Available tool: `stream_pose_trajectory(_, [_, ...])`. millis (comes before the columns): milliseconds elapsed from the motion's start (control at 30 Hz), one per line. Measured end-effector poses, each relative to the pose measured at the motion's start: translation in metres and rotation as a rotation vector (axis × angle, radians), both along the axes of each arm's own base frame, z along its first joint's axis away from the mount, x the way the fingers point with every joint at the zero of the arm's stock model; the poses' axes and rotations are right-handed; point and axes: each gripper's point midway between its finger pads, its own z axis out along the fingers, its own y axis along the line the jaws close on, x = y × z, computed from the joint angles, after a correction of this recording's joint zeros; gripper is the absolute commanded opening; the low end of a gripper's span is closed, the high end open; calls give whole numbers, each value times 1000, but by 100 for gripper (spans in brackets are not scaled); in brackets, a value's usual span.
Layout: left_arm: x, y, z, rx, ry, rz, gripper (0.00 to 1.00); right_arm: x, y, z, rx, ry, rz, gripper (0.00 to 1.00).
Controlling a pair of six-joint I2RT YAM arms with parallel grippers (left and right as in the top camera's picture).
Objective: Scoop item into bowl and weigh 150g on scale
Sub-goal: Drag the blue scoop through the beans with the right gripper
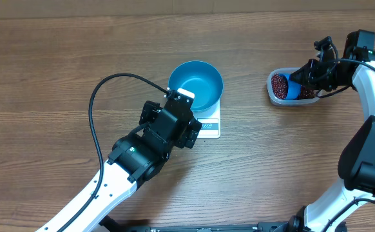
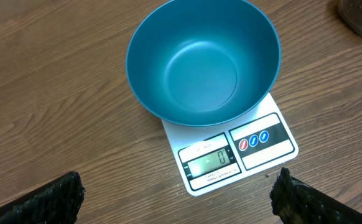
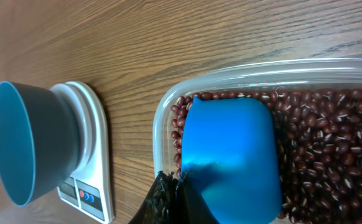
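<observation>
The bright blue bowl stands empty on the white scale, whose display shows zero. My left gripper hovers just in front of the scale, open wide and holding nothing. At the far right a clear tub holds the red-brown beans. My right gripper is shut on a small blue scoop, which rests in the beans with its back showing. The right wrist view also shows the bowl and scale to the left.
A black cable loops over the wooden table left of the left arm. The right arm's white links run down the right edge. Part of the tub shows at the left wrist view's top right corner.
</observation>
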Motion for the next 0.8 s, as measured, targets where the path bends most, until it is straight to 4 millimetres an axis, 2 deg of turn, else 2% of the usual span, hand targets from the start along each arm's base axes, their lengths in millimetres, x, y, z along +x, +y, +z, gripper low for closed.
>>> stream_pose_trajectory(333, [0,0,0,0,0,0,100,1,-3,-1,55,2,-8,4])
stream_pose_trajectory(533, [0,0,0,0,0,0,100,-5,-20,-5,83,26,-51,4])
stream_pose_trajectory(800, [0,0,0,0,0,0,100,-14,-27,-13,59,71,-60,4])
